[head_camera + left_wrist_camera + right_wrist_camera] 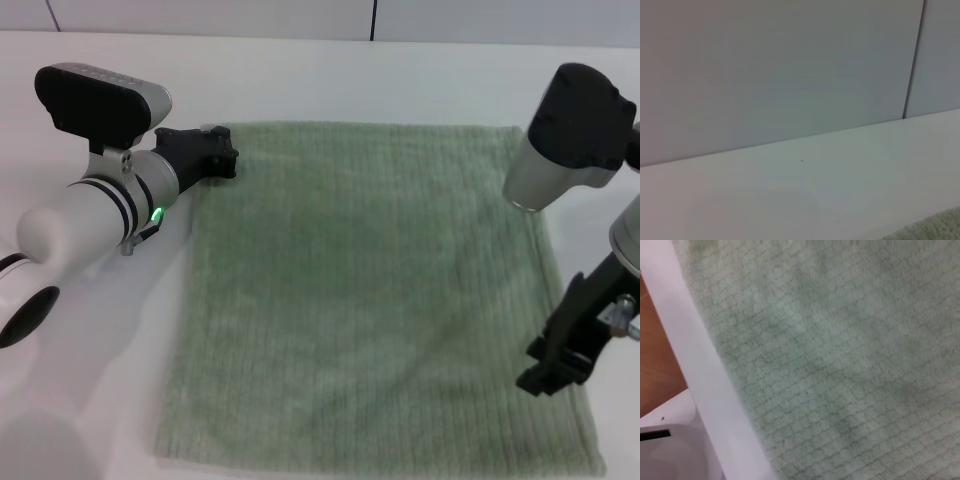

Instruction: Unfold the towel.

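Observation:
The towel [370, 290] is a large pale sage-green ribbed cloth lying spread flat on the white table [300, 80]. My left gripper [215, 152] is at the towel's far left corner, low over the table. My right gripper [555, 368] hangs over the towel's right edge, near its front corner. The towel fills most of the right wrist view [840, 365]. Only a small corner of it shows in the left wrist view [935, 229].
The table's front edge [705, 370] runs close to the towel, with brown floor [655, 340] beyond it. A pale wall [780, 65] with a dark seam stands behind the table. Bare table surface lies behind and left of the towel.

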Action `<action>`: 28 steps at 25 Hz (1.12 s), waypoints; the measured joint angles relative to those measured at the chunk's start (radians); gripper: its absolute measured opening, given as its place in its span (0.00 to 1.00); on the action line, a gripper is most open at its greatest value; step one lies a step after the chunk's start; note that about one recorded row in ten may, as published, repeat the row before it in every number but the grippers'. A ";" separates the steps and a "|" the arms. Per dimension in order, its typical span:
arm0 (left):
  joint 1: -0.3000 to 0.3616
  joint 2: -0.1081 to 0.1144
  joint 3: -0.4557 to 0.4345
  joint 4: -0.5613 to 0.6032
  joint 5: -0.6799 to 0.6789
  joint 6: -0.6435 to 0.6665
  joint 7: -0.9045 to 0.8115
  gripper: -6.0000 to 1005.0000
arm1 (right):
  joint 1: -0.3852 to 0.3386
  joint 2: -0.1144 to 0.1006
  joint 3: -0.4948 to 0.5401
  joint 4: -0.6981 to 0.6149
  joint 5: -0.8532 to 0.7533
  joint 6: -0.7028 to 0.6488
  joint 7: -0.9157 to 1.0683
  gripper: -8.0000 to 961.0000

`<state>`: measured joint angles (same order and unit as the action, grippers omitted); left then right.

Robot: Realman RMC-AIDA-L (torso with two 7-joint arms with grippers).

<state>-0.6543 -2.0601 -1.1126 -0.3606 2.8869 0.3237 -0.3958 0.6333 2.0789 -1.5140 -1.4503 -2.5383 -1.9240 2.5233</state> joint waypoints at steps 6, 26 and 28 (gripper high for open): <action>0.001 0.000 0.000 -0.002 0.000 0.000 0.000 0.01 | -0.032 0.004 0.029 -0.036 -0.025 0.198 -0.008 0.32; 0.196 -0.008 -0.175 0.041 -0.004 0.707 0.040 0.02 | -0.335 0.007 -0.337 0.301 0.750 1.983 -0.868 0.37; 0.246 -0.006 -0.193 0.050 -0.005 0.854 0.059 0.02 | -0.329 0.007 -0.450 0.359 0.730 2.215 -0.870 0.37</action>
<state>-0.4079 -2.0662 -1.3058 -0.3105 2.8814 1.1776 -0.3368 0.3047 2.0856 -1.9638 -1.0916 -1.8085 0.2915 1.6532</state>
